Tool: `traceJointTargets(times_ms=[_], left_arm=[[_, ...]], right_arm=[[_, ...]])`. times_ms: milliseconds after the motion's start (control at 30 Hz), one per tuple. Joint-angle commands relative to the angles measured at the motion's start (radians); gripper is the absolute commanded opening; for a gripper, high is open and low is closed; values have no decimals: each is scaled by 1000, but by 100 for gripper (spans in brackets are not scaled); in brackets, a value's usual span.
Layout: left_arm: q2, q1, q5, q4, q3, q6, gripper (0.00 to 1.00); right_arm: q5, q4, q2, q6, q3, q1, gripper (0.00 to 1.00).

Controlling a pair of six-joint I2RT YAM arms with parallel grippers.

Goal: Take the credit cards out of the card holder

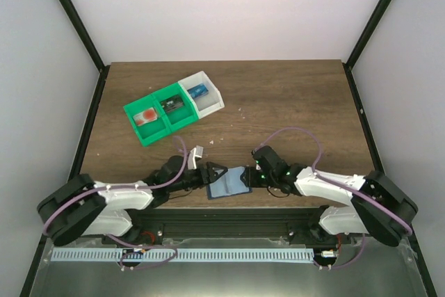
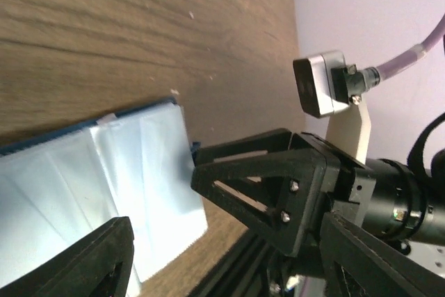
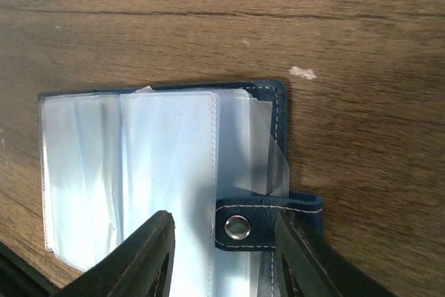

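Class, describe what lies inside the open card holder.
Inside the card holder: clear plastic sleeves and a snap tab across them. No card shows; lower layers are covered.

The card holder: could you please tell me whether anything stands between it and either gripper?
Nothing visible does. The card holder lies open on the table, with the left gripper at one end and the right gripper open over its snap tab at the other. Only its own clear sleeves face them.

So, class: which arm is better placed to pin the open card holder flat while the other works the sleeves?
Right, probably. The right gripper, open, straddles the snap tab on the card holder; the left gripper sits open at the loose clear sleeves.
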Motion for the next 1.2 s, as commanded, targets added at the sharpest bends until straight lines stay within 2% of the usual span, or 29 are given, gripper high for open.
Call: traceJointTargets(times_ms=[0,133,400,600,1167], left_arm=[[-125,6,-139,-351,40,113,77],[-210,48,-131,-434,20,131,80],[-292,97,-71,-460,-32,123,80],[-277,82,-13,-443,-42,79,79],[-143,32,-57,-407,-35,61,79]], right_arm=[[-72,42,54,-6,-14,-6,42],[-145,89,96,8,-10,-1,41],[-241,137,159,50,17,33,41],[-228,115,133,59,21,44,40],[-216,116,122,57,6,44,41]])
